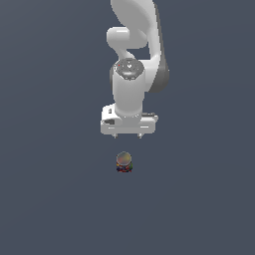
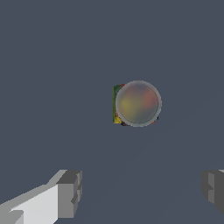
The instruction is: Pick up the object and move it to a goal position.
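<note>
Grey-blue floor [image 1: 50, 199] fills both views, flat and bare-looking. In the exterior view the white arm [image 1: 132, 60] comes down from the top edge, near the middle, and ends in the gripper [image 1: 128, 135], which points straight down with its two short fingertips spread wide. The can [image 1: 124, 162] stands upright on the floor just below the gripper in that view, apart from it, nothing touching it. In the wrist view one grey finger [image 2: 70, 192] shows with its white mount, then the can [image 2: 137, 103] seen from above, its greyish round top over a strip of green, yellow and red label, then the other finger [image 2: 213, 189] at the frame's edge. The fingers stand far apart, released, wider than the can.
</note>
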You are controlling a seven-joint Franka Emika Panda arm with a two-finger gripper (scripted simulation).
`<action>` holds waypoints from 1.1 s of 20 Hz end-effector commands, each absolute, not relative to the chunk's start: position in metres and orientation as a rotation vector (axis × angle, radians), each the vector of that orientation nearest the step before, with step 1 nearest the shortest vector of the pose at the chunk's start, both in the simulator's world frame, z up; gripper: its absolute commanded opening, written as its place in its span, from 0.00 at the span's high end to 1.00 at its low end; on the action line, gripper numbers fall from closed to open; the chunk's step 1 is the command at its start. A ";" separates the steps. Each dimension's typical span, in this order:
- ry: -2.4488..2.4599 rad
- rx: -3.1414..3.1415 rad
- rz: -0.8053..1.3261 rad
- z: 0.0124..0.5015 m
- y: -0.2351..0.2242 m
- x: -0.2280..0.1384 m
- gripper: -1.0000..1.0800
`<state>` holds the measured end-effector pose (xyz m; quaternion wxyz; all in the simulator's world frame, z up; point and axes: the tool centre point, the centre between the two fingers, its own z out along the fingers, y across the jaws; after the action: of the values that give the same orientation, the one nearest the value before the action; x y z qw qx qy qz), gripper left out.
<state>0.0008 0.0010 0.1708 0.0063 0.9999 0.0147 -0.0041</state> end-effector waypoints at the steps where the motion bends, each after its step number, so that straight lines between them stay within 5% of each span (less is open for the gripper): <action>1: 0.046 3.129 -0.013 0.171 0.001 0.001 0.04; 22: 0.045 3.104 0.018 0.167 -0.011 0.019 0.04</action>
<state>0.0162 -0.0105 0.1710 0.0196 0.9997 0.0141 0.0066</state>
